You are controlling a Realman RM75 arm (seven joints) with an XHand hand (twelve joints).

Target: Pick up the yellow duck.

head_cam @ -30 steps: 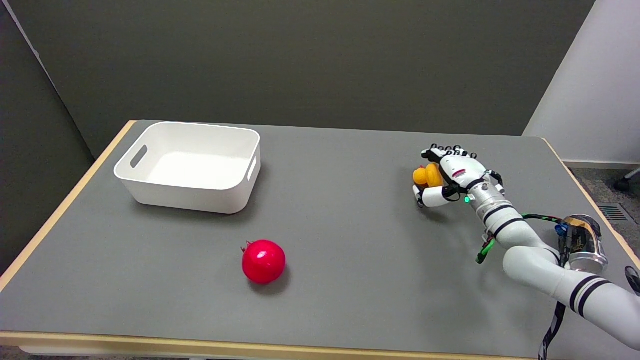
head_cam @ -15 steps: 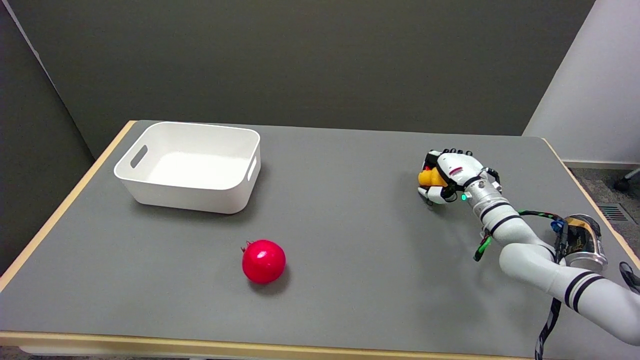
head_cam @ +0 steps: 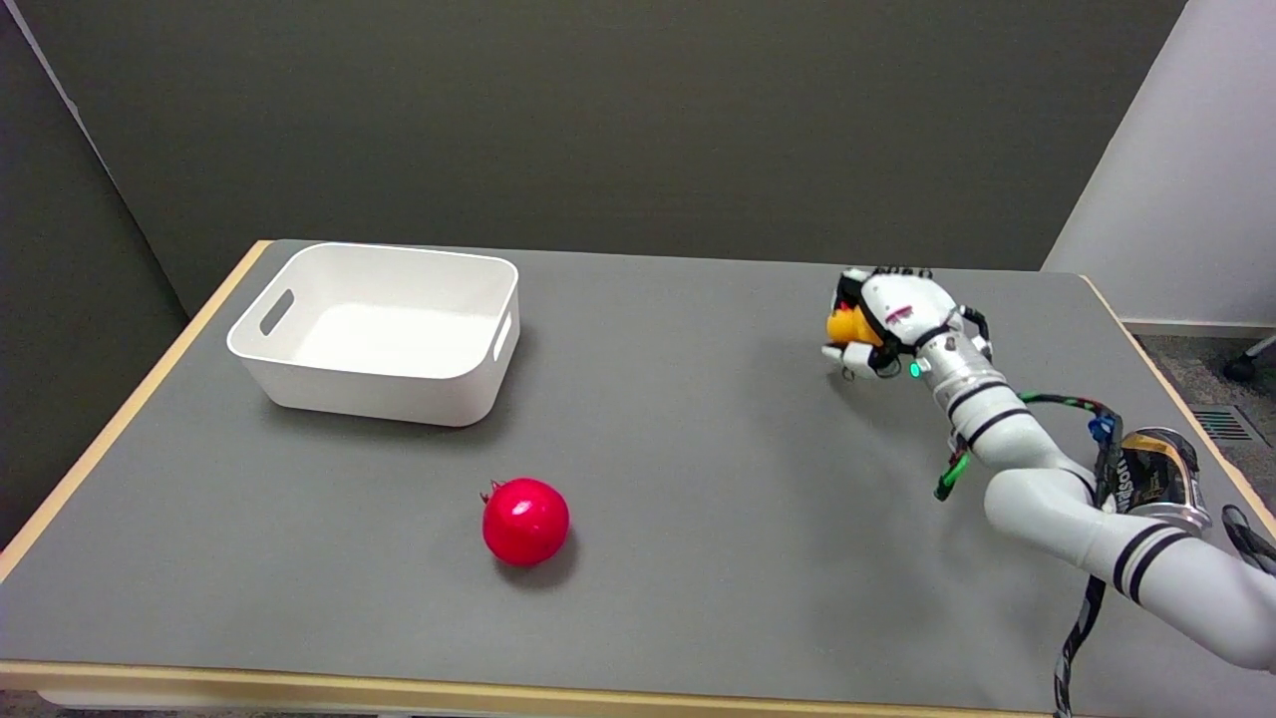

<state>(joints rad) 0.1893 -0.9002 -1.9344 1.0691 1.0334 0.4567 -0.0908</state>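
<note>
The fingers (head_cam: 859, 299) wrap the yellow duck (head_cam: 845, 325); probably light, soft and squeezable, best gripped round its body.

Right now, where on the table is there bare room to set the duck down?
Bare grey patches: between the white bin and the robot hand, and between the pomegranate and the right arm. Tightest by the can.

My right hand (head_cam: 890, 319) gripping the duck (head_cam: 845, 324) above the table (head_cam: 698, 479), tub (head_cam: 379, 334) far left, red ball (head_cam: 525, 522) nearer
</note>
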